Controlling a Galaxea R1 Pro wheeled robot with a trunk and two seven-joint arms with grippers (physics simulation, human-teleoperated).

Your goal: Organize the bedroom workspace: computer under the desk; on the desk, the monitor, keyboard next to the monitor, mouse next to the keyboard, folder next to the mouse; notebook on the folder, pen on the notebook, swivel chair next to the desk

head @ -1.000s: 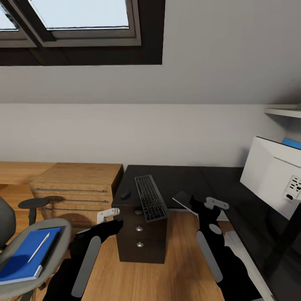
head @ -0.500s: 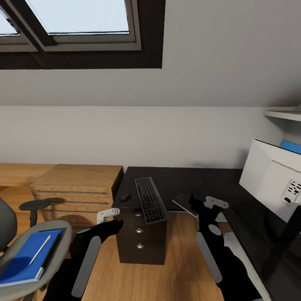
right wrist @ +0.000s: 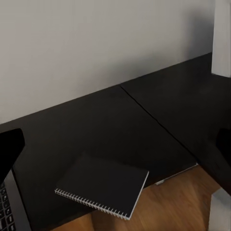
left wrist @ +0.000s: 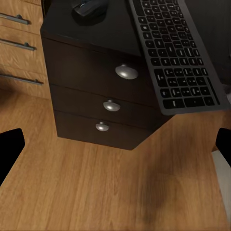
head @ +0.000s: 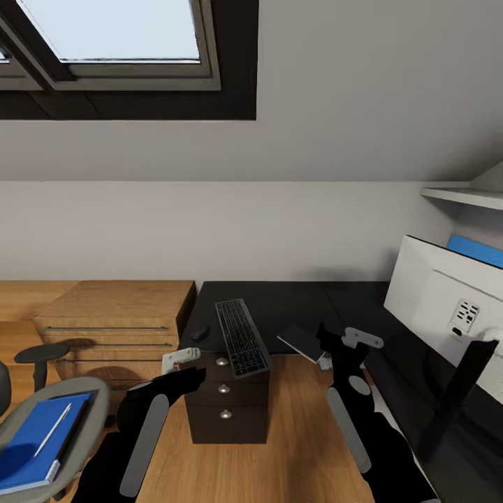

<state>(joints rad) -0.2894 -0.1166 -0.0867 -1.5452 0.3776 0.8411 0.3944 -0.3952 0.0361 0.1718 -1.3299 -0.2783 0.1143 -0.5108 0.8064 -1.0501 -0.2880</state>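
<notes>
The black desk (head: 279,299) runs along the wall. On it lie the keyboard (head: 242,337), which overhangs the front edge above the drawers, the small dark mouse (head: 200,334) beside it, and the dark notebook (head: 302,341), whose spiral edge (right wrist: 91,202) sticks out past the desk. The monitor (head: 447,300) stands on the desk at the right, its pale back towards me. At the lower left the swivel chair (head: 98,398) carries the blue folder (head: 31,443) with the white pen (head: 54,427) on it. My left gripper (head: 180,358) and right gripper (head: 353,341) hover open and empty. The computer is partly in view under the desk at the right.
A wooden chest (head: 115,318) with bar handles stands left of the desk. Black drawers (left wrist: 111,105) with round knobs sit under the keyboard (left wrist: 173,53). A skylight (head: 126,35) is overhead and a white shelf (head: 461,195) hangs at the right. Wood floor (head: 293,447) lies between my arms.
The whole picture has shifted left and slightly down, so the camera has moved. More of the monitor shows and less of the chair. Both arms keep their pose.
</notes>
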